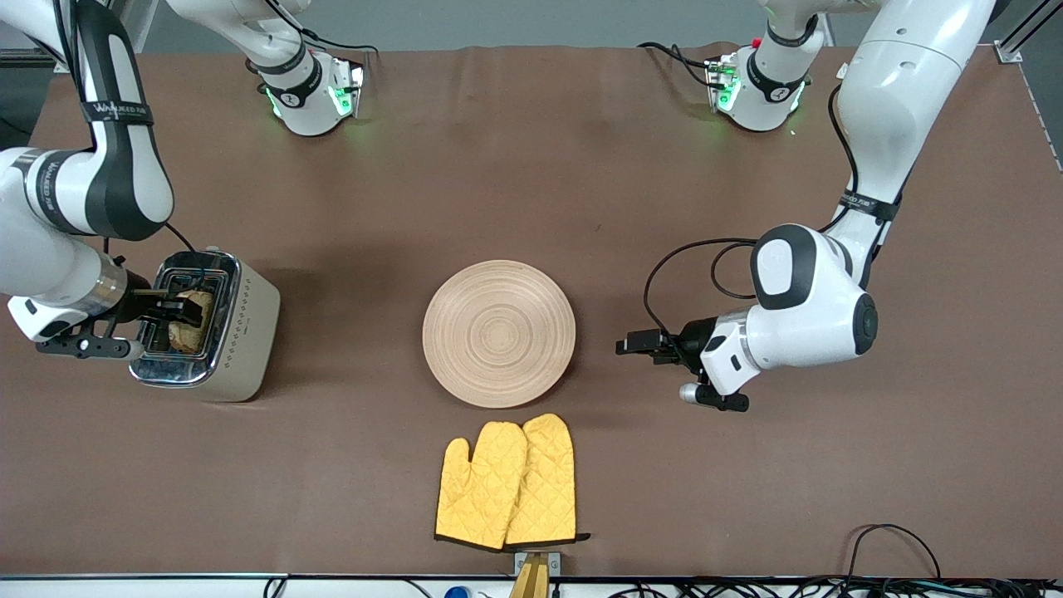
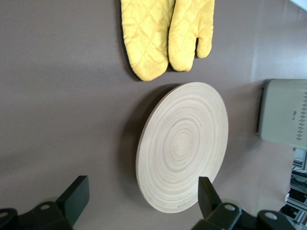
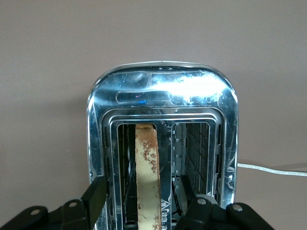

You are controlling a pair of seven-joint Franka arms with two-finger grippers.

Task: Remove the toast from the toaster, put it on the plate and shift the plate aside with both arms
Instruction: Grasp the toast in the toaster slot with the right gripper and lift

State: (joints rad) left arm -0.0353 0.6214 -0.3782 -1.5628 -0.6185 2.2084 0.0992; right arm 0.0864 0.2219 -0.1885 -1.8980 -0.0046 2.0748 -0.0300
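Note:
The toast (image 1: 193,329) stands on edge in one slot of the silver toaster (image 1: 242,332) at the right arm's end of the table. In the right wrist view its speckled crust (image 3: 147,172) sticks up between the fingers. My right gripper (image 1: 178,312) is over the toaster, open, one finger on each side of the toast (image 3: 144,203), not closed on it. The round wooden plate (image 1: 498,332) lies empty mid-table. My left gripper (image 1: 634,343) is open and empty, raised beside the plate toward the left arm's end, facing the plate (image 2: 182,143); its fingertips (image 2: 76,197) show at the frame edge.
A pair of yellow oven mitts (image 1: 507,483) lies nearer the front camera than the plate, close to its rim, also in the left wrist view (image 2: 165,33). The toaster's beige side (image 2: 285,112) shows past the plate. Cables lie along the front table edge.

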